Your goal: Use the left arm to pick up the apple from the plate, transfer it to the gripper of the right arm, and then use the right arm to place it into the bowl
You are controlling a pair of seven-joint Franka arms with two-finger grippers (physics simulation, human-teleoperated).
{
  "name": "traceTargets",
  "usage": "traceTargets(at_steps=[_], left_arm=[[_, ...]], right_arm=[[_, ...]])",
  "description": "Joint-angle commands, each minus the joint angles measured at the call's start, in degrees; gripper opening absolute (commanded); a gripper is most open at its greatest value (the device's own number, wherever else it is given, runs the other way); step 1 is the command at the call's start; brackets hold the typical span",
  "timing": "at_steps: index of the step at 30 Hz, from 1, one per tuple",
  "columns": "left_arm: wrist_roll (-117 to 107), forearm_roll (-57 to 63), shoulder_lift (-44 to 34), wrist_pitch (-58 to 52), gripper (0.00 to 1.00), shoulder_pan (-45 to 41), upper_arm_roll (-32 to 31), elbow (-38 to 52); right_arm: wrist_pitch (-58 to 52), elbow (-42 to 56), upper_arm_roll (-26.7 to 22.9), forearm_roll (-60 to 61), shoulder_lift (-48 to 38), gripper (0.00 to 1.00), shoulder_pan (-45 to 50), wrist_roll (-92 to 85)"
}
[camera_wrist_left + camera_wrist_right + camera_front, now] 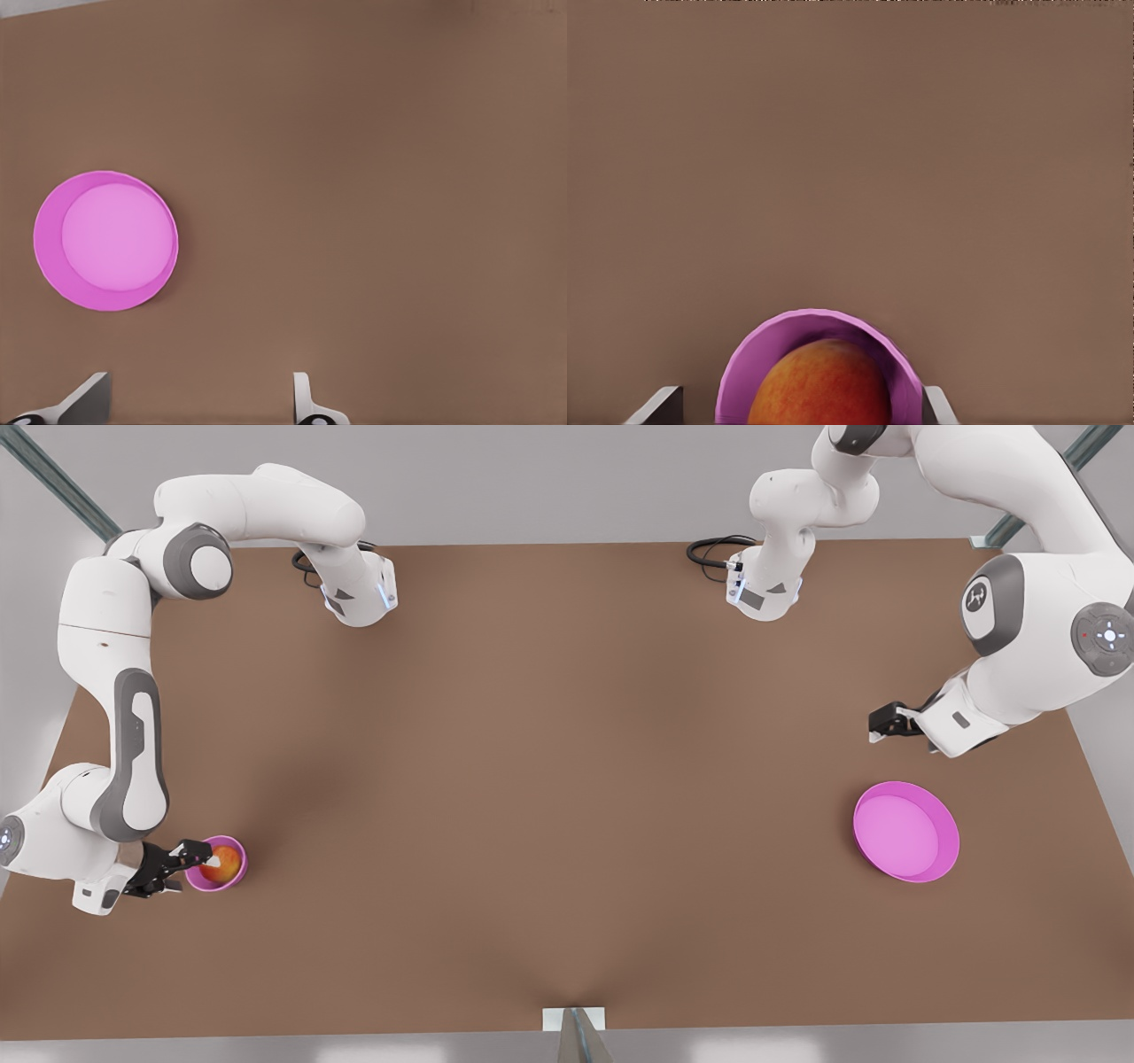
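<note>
- Two arms of mine are over the brown desk [549,779], one at each side of the front view.
- My right gripper [197,856] is at the front view's left, near the desk's left edge, right at the bowl [215,864]. Its fingers are spread, one white pad [656,405] on each side of the bowl, clamping nothing.
- My right wrist view shows the apple [819,385] sitting inside the bowl [757,359], the pink wall curving around its far side.
- From the front, the apple [227,863] nearly fills the bowl, with one white fingertip just over it; I cannot tell whether the tip touches it.
- My left gripper [886,722] hangs above the desk near its right edge, just beside the plate [905,832] but not over it. Its pads [84,398] are parted and hold nothing.
- From my left wrist, the plate [105,241] lies flat on the desk with nothing on it.
- Plate and bowl are well apart, at opposite sides of the desk.
</note>
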Motion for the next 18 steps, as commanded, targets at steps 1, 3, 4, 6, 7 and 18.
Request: traceTargets(at_steps=[1, 3, 4, 6, 7, 18], left_arm=[[-6.3, 0.0, -0.1, -0.1, 1.00, 0.0, 0.0, 0.0], [-6.3, 0.0, -0.1, -0.1, 1.00, 0.0, 0.0, 0.0], [-6.2, 0.0, -0.1, -0.1, 1.00, 0.0, 0.0, 0.1], [-6.2, 0.2, -0.1, -0.1, 1.00, 0.0, 0.0, 0.2], [-6.2, 0.2, -0.1, -0.1, 1.00, 0.0, 0.0, 0.2], [-5.3, 0.3, 3.4, 0.5, 1.00, -0.5, -0.2, 4.2]], right_arm=[[0.2, 0.1, 0.2, -0.4, -0.5, 1.00, 0.2, -1.0], [-1.8, 0.3, 0.8, -4.9, -6.8, 0.99, 3.3, 5.7], [-4.9, 0.6, 1.3, -7.2, -9.6, 0.99, 5.3, 11.3], [-16.8, 1.3, 1.2, -14.1, -20.9, 0.99, 17.5, 31.9], [-19.3, 1.8, 2.4, -13.9, -23.9, 1.00, 20.8, 44.1], [-12.9, -22.6, -17.5, -1.0, -45.9, 1.00, 28.9, 48.2]])
